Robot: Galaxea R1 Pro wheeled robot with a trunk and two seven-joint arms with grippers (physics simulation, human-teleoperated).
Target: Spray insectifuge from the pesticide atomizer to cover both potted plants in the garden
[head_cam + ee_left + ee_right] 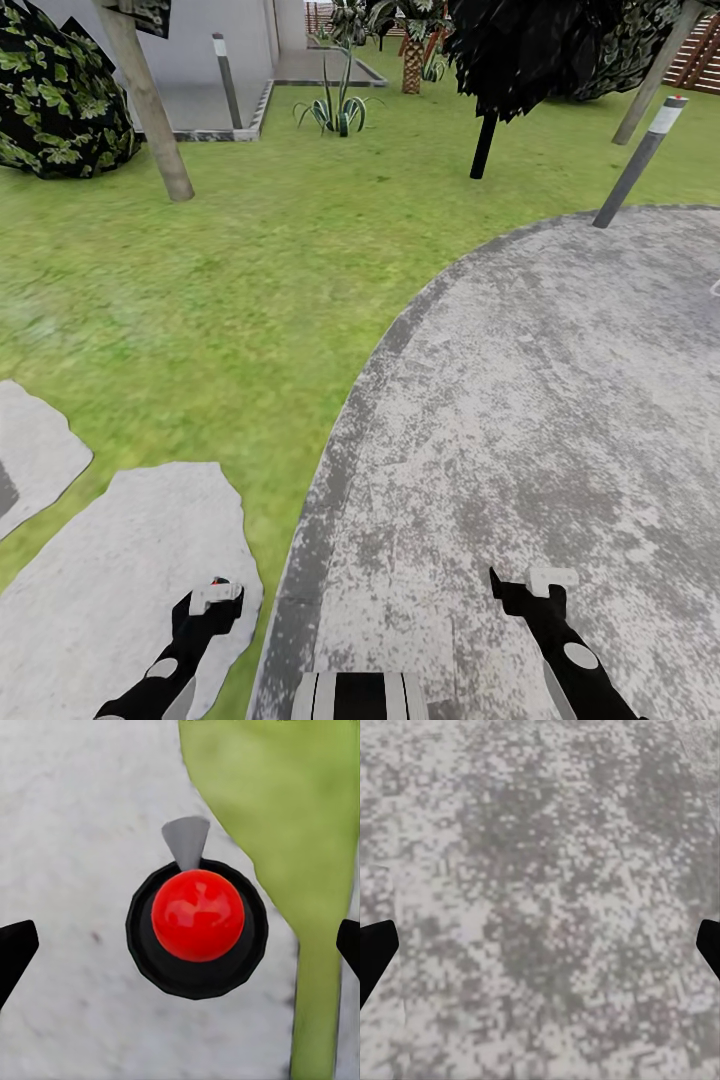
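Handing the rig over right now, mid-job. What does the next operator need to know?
Left hand: open, over a stepping stone at the lawn edge.
Right hand: open, nothing in it, above the patio.
Pesticide atomizer: seen from above, centred between the left fingertips, which stand clear of it.
Done: left hand lined up on the atomizer.
Left: grip it, lift it, find both potted plants, spray each fully.

Green lawn (230, 290), round grey patio (540, 430), pale stepping stones (120, 570). Trees, bush (55, 95), posts behind. Daylight.
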